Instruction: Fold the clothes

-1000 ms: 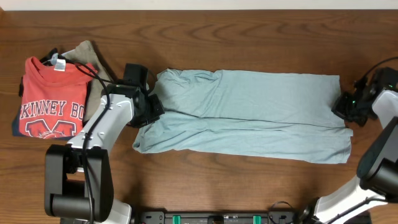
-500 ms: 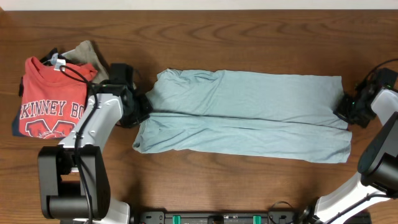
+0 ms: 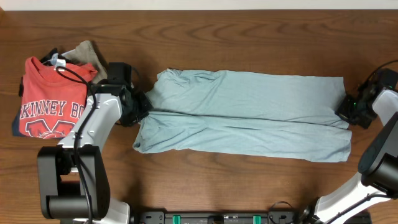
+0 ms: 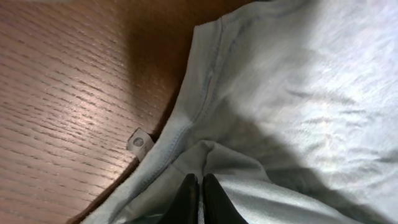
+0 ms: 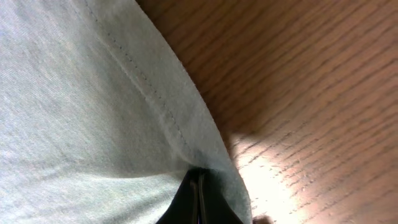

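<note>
Overhead view: a plain pale blue-grey garment of thin soft fabric (image 3: 249, 115) is laid lengthwise across the middle of the dark wooden bench (image 3: 249, 31). It is flattened into a long band, and a crease is seen running along its length.

Left end: the left tool (image 3: 142, 107) is closed on the cloth. In the left wrist view its two dark fingers (image 4: 185, 198) are pressed together on a raised fold beside a stitched hem. A small pale tab (image 4: 139, 142) is noted on the wood, touching that hem.

Right end: the right tool (image 3: 346, 111) is likewise clamped on the garment's edge. In the right wrist view its tips are seen shut over the hemmed border, with bare wood just beyond.

The fabric between the two tools is drawn fairly flat, with slight rumpling near the left end.

Far left of the bench: a folded red T-shirt with white lettering (image 3: 53, 102) is recorded, with an olive-tan folded garment (image 3: 87, 53) partly tucked beneath it. Both are apart from the blue-grey garment.
</note>
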